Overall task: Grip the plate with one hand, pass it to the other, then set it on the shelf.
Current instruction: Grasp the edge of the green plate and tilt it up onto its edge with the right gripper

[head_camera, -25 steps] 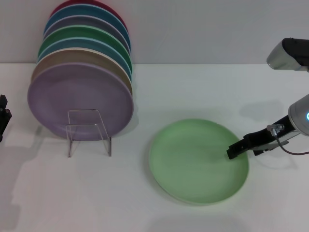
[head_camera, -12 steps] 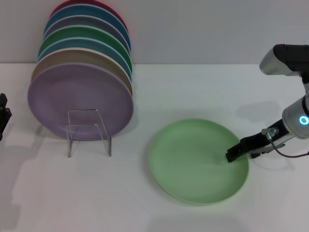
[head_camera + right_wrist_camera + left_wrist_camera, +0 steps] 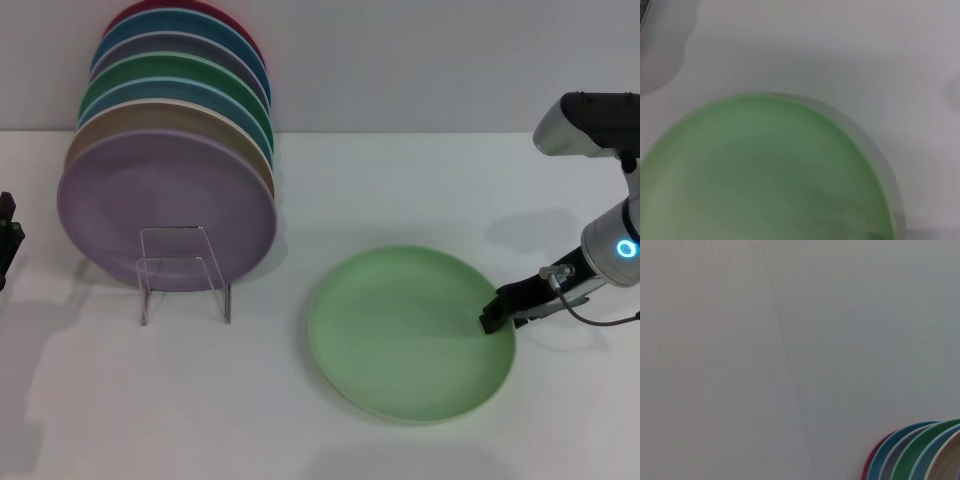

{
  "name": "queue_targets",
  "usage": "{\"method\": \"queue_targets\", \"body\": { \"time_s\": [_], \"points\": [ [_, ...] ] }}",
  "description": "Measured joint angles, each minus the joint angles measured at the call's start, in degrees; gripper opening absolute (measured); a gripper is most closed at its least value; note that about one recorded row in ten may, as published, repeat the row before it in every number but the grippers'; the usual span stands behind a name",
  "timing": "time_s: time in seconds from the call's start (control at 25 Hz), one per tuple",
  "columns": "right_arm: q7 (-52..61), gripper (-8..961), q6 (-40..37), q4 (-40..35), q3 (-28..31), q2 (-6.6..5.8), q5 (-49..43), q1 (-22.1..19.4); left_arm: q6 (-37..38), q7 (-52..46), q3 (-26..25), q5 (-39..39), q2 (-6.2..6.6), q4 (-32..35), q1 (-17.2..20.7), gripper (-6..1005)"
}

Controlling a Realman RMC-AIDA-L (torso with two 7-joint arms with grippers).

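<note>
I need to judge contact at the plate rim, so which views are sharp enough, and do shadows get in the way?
Head view: sharp, even light; the right gripper sits at the plate rim, soft shadows only. Right wrist view: the plate is blurred, its edge smeared. Left wrist view: mostly blank wall, only the stacked plates at a corner.

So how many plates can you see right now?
8. One mint plate lies flat on the table by the right claw. Seven stand in the rack, lilac plate in front; more may hide behind.
</note>
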Motion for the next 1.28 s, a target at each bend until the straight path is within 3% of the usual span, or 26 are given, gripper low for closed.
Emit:
{"method": "queue_targets", "body": {
  "time_s": [0.4, 0.72, 0.8, 0.96, 1.16, 1.28],
  "points": [
    [0.1, 318, -3.5, -0.9, -3.7, 0.3, 0.2, 0.0, 0.1, 0.1, 0.0, 0.0, 0.0, 0.2, -0.4, 809],
    [-1.2, 111, -3.7, 0.2, -3.7, 0.93, 0.9, -0.3, 0.1, 0.1, 0.0, 0.0, 0.0, 0.2, -1.0, 809],
    [-2.3, 103, -3.8, 0.7, -3.4, 1.06, 2.3, -0.7, 0.0, 0.1, 0.0, 0.0, 0.0, 0.2, -1.1, 809],
    [-5.8, 88, -3.5, 5.2, -3.0, 1.31, 6.8, -3.1, 0.3, 0.1, 0.0, 0.0, -0.01, -0.2, -1.2, 810],
    [-10.8, -2, -4.2, 12.1, -2.6, 2.35, 11.2, -7.7, 1.2, 0.1, 0.0, 0.0, 0.0, -1.6, -1.1, 810],
    [-12.8, 5, -5.0, 13.1, -1.6, 2.38, 13.8, -9.8, 2.5, 0.0, 0.0, 0.0, 0.22, -3.7, -0.6, 810]
  ]
}}
